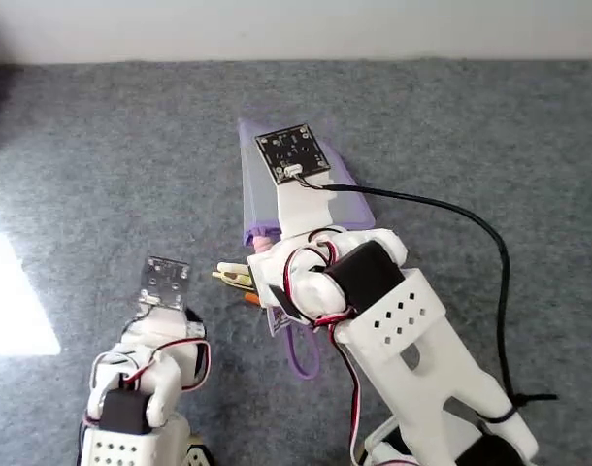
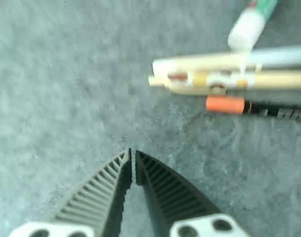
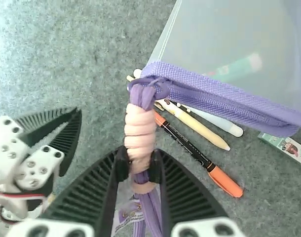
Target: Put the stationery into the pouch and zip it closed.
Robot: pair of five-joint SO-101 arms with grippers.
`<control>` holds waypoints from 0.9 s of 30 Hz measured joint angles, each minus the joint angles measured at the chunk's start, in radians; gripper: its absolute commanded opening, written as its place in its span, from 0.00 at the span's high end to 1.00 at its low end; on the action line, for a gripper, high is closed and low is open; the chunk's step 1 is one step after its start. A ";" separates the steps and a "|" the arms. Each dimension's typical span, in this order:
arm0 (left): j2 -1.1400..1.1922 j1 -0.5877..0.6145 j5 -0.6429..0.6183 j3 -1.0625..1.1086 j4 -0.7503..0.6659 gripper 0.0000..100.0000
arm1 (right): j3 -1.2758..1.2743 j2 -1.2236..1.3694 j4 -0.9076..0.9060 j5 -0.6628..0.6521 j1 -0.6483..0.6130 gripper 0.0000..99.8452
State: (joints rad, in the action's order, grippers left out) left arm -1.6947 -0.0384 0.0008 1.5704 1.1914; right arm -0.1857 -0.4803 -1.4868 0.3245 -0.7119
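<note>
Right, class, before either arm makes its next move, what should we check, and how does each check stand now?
1. Right gripper clamped on the pull strap: ok.
2. All stationery inside the pouch: not ok; orange-capped pen and cream pen lie outside on the grey mat.
3. Left gripper open for a pick: not ok, fingers shut.
4. Pens lie ahead of the left gripper: ok.
5. Pouch mouth open wide enough: cannot tell.

— Can any writing be read?
— None. Fine print is seen along the black pen [image 3: 187, 145], but it cannot be made out. Small pictures are carried on the green packet [image 3: 283, 147] and the tag [image 3: 122, 217]; no words can be told.
</note>
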 measured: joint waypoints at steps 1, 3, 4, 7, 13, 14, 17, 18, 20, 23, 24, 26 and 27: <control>0.000 0.000 0.000 -0.029 -0.002 0.86 | -0.002 -0.002 -0.005 0.000 0.000 0.99; -0.002 0.000 0.000 -0.074 -0.009 0.79 | -0.002 -0.002 -0.038 0.000 0.000 0.99; -0.002 0.000 -0.002 -0.089 -0.011 0.75 | -0.003 -0.002 -0.058 0.000 0.000 0.99; -0.002 0.000 -0.058 -0.110 -0.011 0.69 | -0.003 -0.002 -0.118 0.000 0.000 0.99; -0.002 -0.034 -0.152 -0.166 -0.032 0.69 | -0.003 -0.038 -0.137 0.000 0.002 0.99; -0.002 -0.049 -0.155 -0.178 -0.044 0.69 | -0.003 -0.057 -0.137 0.000 0.002 0.99; -0.005 -0.110 -0.160 -0.199 -0.092 0.69 | -0.003 -0.101 -0.137 0.000 0.002 0.99; -0.005 -0.132 -0.160 -0.203 -0.110 0.69 | -0.003 -0.114 -0.137 0.000 0.002 0.99; -0.005 -0.169 -0.169 -0.203 -0.147 0.69 | -0.003 -0.129 -0.137 0.000 0.002 0.99; -0.005 -0.213 -0.193 -0.203 -0.195 0.69 | -0.003 -0.137 -0.137 0.000 0.002 0.99; -0.005 -0.227 -0.199 -0.199 -0.209 0.70 | -0.003 -0.137 -0.137 0.000 0.002 0.99; -0.009 -0.232 -0.210 -0.178 -0.233 0.72 | -0.003 -0.137 -0.137 0.000 0.002 0.99; 0.005 -0.232 -0.219 -0.176 -0.244 0.73 | -0.003 -0.137 -0.137 0.000 0.002 0.99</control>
State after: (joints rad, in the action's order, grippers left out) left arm -1.6901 -0.2700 -0.2186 1.3940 0.9475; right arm -0.1887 -0.6168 -1.6233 0.3245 -0.7104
